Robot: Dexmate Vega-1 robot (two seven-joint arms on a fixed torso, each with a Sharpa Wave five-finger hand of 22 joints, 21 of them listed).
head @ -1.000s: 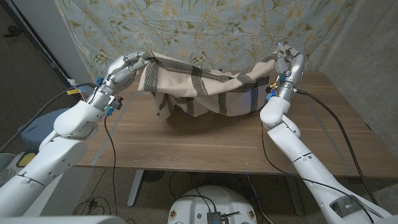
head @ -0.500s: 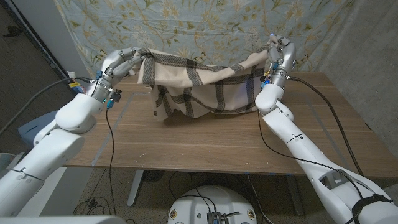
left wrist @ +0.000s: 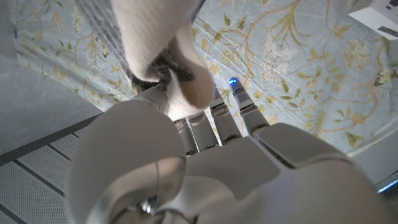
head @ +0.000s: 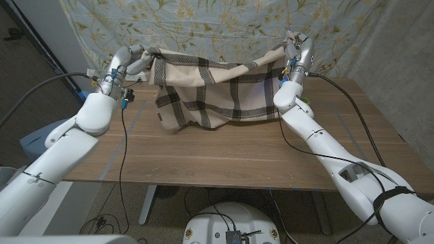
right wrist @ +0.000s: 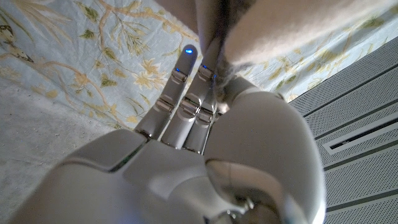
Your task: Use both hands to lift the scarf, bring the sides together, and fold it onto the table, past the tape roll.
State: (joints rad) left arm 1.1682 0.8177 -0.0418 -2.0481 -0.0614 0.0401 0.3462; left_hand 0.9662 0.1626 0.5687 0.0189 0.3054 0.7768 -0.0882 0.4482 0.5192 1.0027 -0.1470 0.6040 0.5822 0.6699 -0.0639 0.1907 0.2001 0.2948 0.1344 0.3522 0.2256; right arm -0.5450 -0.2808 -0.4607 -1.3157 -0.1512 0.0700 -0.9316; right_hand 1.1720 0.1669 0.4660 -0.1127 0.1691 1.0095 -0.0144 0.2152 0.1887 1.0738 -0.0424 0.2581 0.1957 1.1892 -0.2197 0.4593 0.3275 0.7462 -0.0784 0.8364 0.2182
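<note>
The scarf hangs spread above the table, its top corners pinched by the left hand and right hand. Each pinch looks shallow, so a corner could slip as the hands converge. The tape roll shows beside the right forearm, where the hem may snag it.

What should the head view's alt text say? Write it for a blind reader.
A cream plaid scarf hangs stretched between the raised left hand and right hand, each gripping one end, its lower edge draping to the wooden table. A floral cloth hangs behind.
</note>
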